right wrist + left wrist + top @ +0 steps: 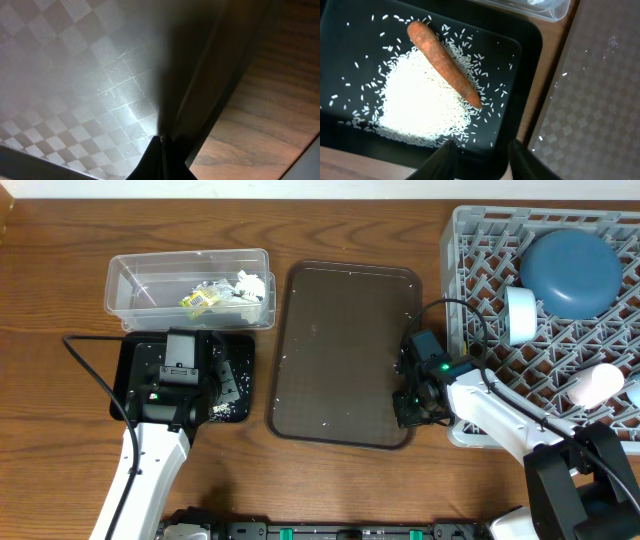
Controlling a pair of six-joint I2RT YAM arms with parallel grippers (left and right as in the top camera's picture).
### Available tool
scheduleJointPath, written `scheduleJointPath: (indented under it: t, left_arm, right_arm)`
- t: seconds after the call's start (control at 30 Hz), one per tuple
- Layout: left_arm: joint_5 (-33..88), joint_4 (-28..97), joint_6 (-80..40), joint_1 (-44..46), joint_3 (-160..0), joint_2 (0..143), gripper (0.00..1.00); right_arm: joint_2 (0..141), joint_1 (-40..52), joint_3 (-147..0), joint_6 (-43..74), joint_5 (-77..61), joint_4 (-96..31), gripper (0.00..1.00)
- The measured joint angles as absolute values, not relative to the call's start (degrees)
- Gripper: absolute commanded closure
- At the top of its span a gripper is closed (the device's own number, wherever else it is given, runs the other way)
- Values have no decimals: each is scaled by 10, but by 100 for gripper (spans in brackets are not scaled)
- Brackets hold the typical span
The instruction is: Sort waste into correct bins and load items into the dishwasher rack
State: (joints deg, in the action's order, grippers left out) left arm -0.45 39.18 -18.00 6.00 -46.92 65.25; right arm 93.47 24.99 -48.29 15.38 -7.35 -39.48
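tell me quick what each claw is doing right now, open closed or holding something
Left claw: open, empty, above the black tray.
Right claw: closed, nothing visibly held, at the brown tray's edge.

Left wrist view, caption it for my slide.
An orange carrot lies across a rice pile in the black tray, left claw open above.

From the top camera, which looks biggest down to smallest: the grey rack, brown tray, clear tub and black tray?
1. The grey rack.
2. The brown tray.
3. The clear tub and black tray look about alike; the black tray is partly hidden.
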Motion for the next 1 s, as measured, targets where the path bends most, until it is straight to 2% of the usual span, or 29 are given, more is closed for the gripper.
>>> scheduleJointPath:
  t: [0.2,0.27,0.33,0.4,0.43,0.6,0.8,1.0]
  left_arm:
    - [-4,390,-182,60,-469,653,59]
    - [-4,387,-182,60,-469,653,54]
    - [-4,380,-182,60,-469,653,50]
    - [-4,365,-182,60,-469,653,49]
    - [-4,355,-180,60,-469,653,49]
    - [0,345,-161,60,-487,664,45]
    - [6,401,-124,60,-588,720,29]
    - [11,501,-102,60,-633,731,25]
  right_arm:
    - [935,250,-485,157,-67,-364,94]
    - [935,250,-495,157,-68,-362,89]
    - [935,250,-518,157,-69,-361,74]
    - [935,249,-552,145,-71,-361,47]
    - [935,247,-575,139,-71,-361,40]
    - [935,221,-668,120,-74,-355,17]
    - [935,139,-764,99,-76,-384,1]
    - [934,23,-820,84,-75,-481,1]
